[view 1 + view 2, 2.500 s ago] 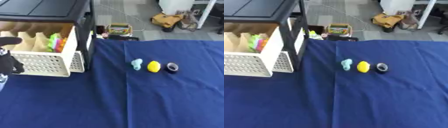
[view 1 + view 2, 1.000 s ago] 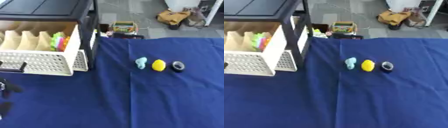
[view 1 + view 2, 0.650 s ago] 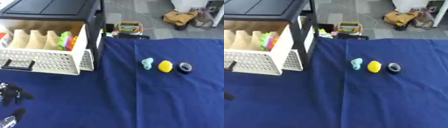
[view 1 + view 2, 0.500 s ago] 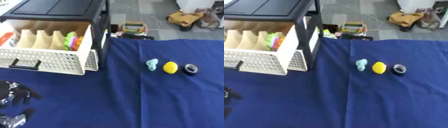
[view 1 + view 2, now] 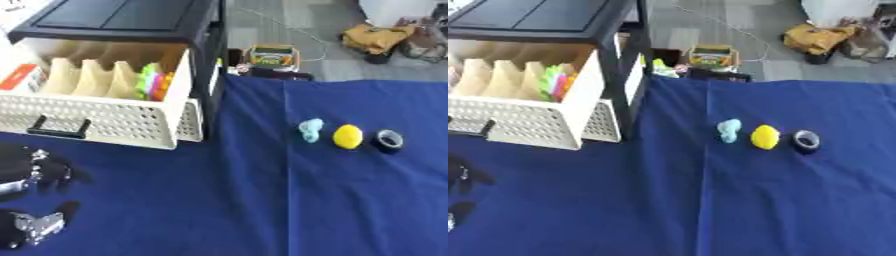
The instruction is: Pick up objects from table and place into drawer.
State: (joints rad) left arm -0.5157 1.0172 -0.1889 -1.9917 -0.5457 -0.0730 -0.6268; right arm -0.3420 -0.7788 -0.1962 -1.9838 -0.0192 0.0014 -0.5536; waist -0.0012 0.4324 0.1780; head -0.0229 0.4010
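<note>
Three small things lie in a row on the blue cloth right of centre: a pale blue lump (image 5: 310,130), a yellow egg-shaped thing (image 5: 347,136) and a black tape roll (image 5: 388,141). The white perforated drawer (image 5: 96,120) stands pulled out of the black cabinet (image 5: 131,20), with cream dividers and colourful items (image 5: 153,82) inside. My left hand (image 5: 31,172) hangs low at the view's left edge, below the drawer's black handle (image 5: 57,129), fingers relaxed and holding nothing. It is far from the three things. The right hand shows in no view.
The blue cloth (image 5: 262,210) covers the table. Beyond the far edge, on the grey floor, sit a small colourful box (image 5: 273,54), a yellow-brown bag (image 5: 378,37) and cables. A red-and-white item (image 5: 19,77) lies in the drawer's left part.
The camera has swung, shifting the whole picture right. My left hand has dropped from the drawer's front down to the lower left corner. The three things have not moved.
</note>
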